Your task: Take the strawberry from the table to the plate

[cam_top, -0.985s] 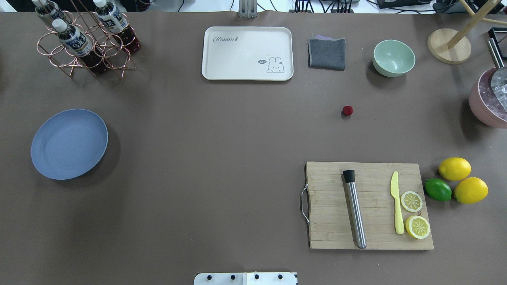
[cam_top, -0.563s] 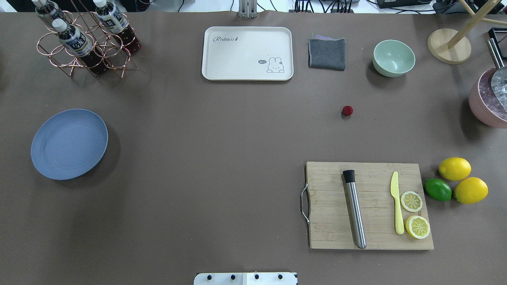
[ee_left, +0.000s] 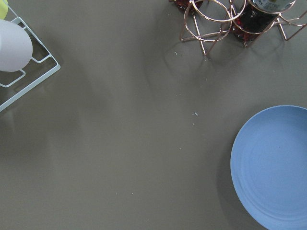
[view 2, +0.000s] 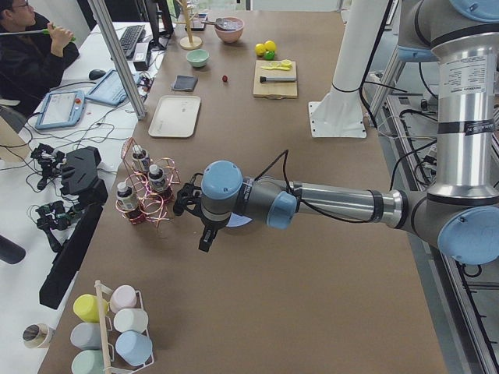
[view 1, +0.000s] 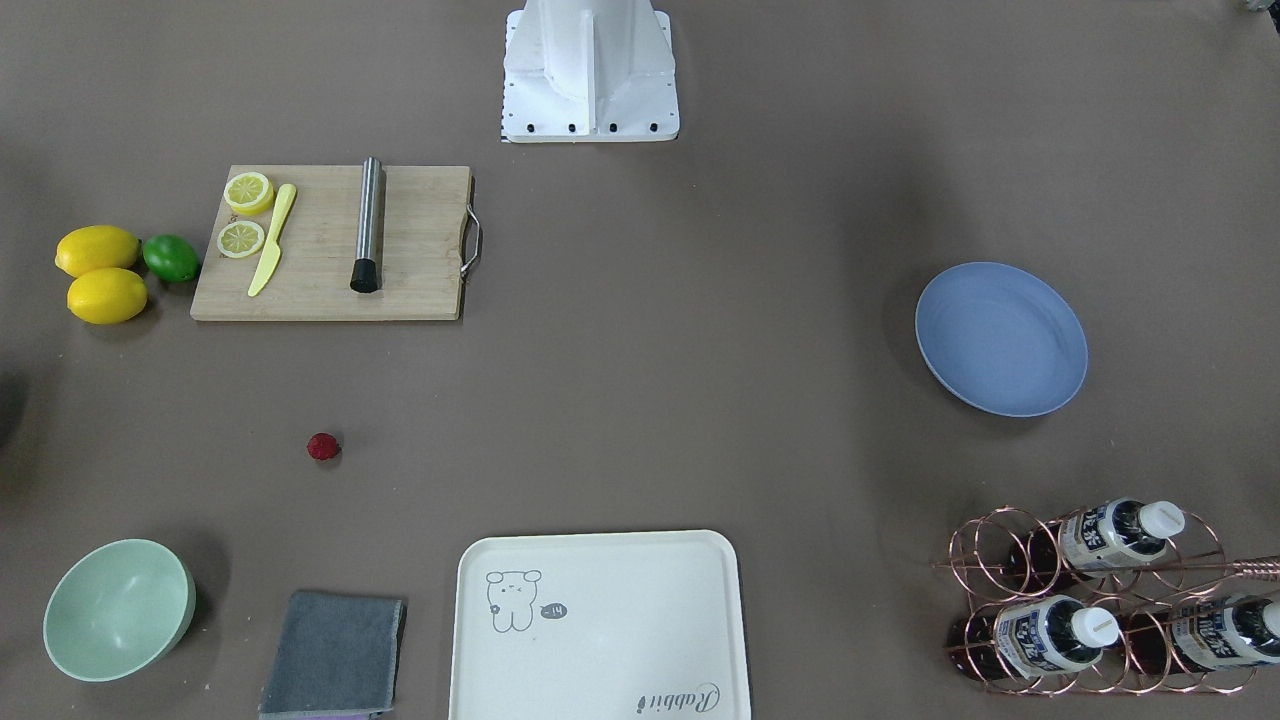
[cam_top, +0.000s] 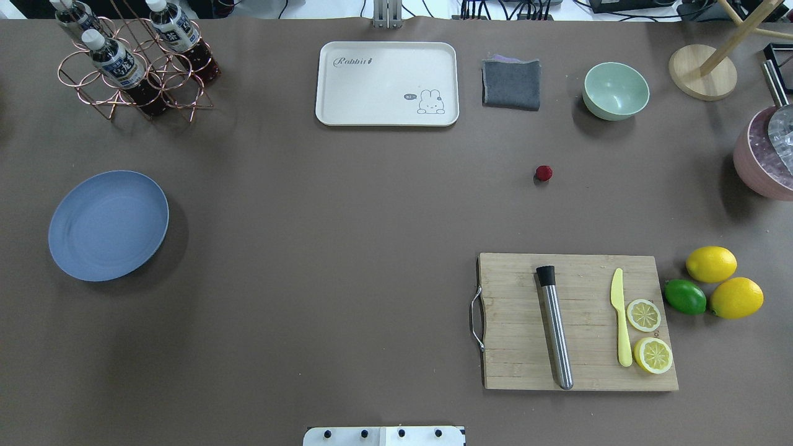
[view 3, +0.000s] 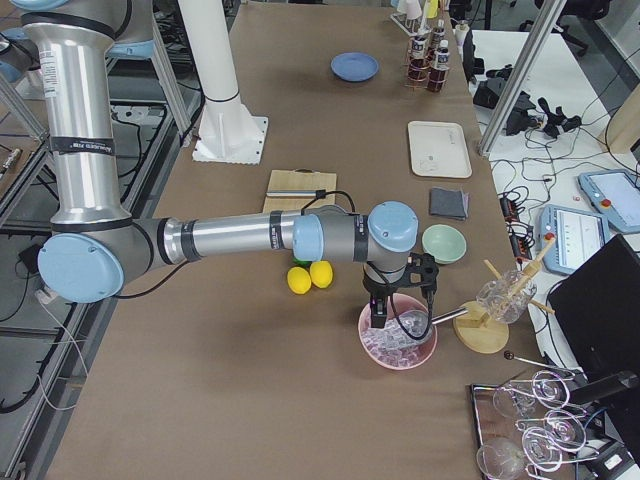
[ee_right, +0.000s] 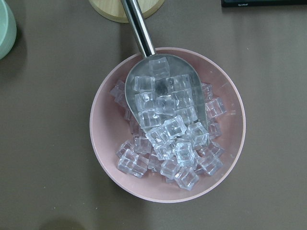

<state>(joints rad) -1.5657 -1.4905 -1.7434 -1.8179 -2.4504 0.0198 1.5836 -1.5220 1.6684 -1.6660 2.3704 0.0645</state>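
The strawberry (cam_top: 544,173), a tiny deep-red berry, lies alone on the grey-brown table (cam_top: 347,248), right of centre, also seen in the front view (view 1: 323,447). The blue plate (cam_top: 108,225) sits bare at the far left (view 1: 1001,338). Neither gripper appears in the overhead or front views. In the exterior left view my left gripper (view 2: 205,238) hangs near the plate's end of the table; I cannot tell its state. In the exterior right view my right gripper (view 3: 378,316) hovers over a pink bowl (view 3: 398,335) of ice, far from the strawberry; I cannot tell its state.
A wooden cutting board (cam_top: 526,365) carries a steel muddler (cam_top: 555,328), a yellow knife and two lemon slices. Lemons (cam_top: 711,264) and a lime lie to its right. At the back are a cream tray (cam_top: 387,83), a grey cloth, a mint bowl (cam_top: 616,90) and a copper bottle rack (cam_top: 133,62).
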